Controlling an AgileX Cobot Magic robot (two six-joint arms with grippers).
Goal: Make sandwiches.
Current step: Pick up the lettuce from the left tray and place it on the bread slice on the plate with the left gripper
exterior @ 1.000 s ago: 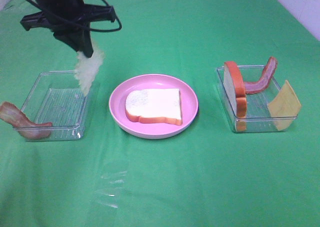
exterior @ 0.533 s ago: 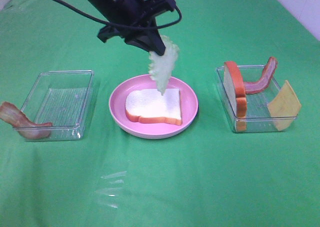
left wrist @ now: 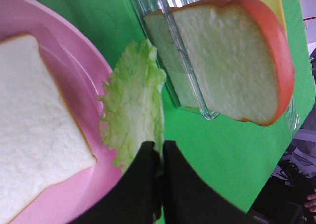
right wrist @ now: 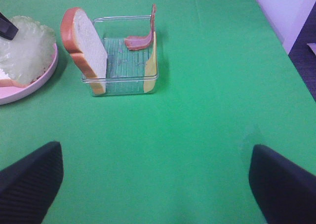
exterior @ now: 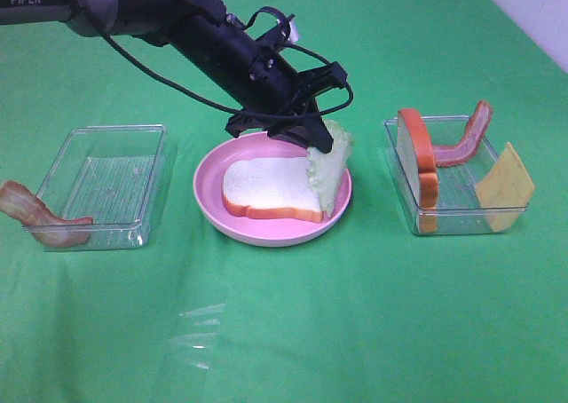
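Observation:
A white bread slice (exterior: 266, 188) with orange-brown crust lies flat on the round pink plate (exterior: 213, 209). My left gripper (exterior: 321, 142) reaches across to the plate's right side and is shut on a pale green lettuce leaf (exterior: 328, 170). The leaf hangs beside the bread's right edge, its lower end at the plate. In the left wrist view the fingers (left wrist: 148, 157) pinch the lettuce (left wrist: 133, 113) next to the bread (left wrist: 34, 145). My right gripper (right wrist: 155, 184) is open and empty over bare cloth; it does not show in the exterior view.
The right clear tray (exterior: 461, 217) holds an upright bread slice (exterior: 417, 159), a bacon strip (exterior: 466, 141) and a yellow cheese square (exterior: 504, 185). The left clear tray (exterior: 106, 137) has a bacon strip (exterior: 40, 217) draped over its front left corner. A green cloth covers the table.
My left gripper has carried the lettuce from above the left tray rightward to the plate and lowered it to the bread's right edge. The rest has not moved.

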